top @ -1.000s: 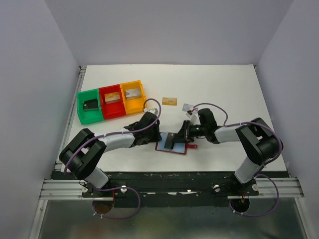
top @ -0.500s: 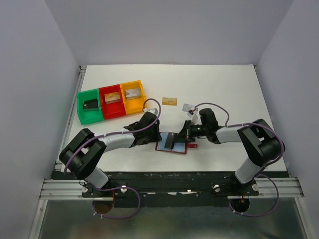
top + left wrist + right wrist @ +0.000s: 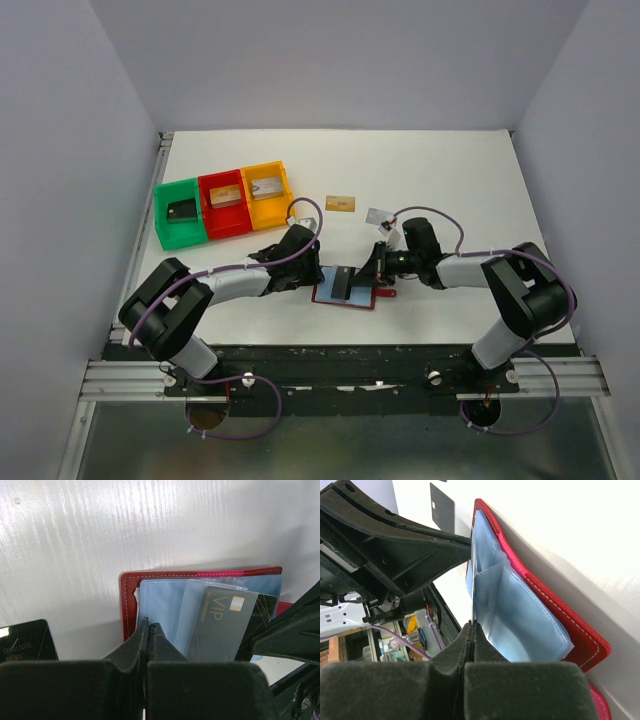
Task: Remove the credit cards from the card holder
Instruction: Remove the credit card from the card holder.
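**Maroon card holder lies open, both grippers closed at it**

Black fingers of the right gripper are pressed fully together. A thin edge runs straight up from between the tips, beside the holder's light blue pockets. Whether that edge is a card or a clear sleeve cannot be told from the wrist view. The left gripper is closed as well, with no gap between its fingers. Its tips sit on the card holder where the maroon cover meets the blue lining, and it is unclear whether they pinch it or only press on it.

The holder lies spread flat on the white table, between the two wrists and near the front edge. A black VIP card stands partly out of a clear sleeve. The bare part of the card, black with fine gold lines, shows next to the right gripper's finger.

A loose black card lies on the table just beside the holder. Farther back are a gold card and a silver card, lying apart from each other. At the back left stand a green tray, a red tray and a yellow tray, side by side and touching. The green one holds a dark card. What lies in the other two is too small to name.
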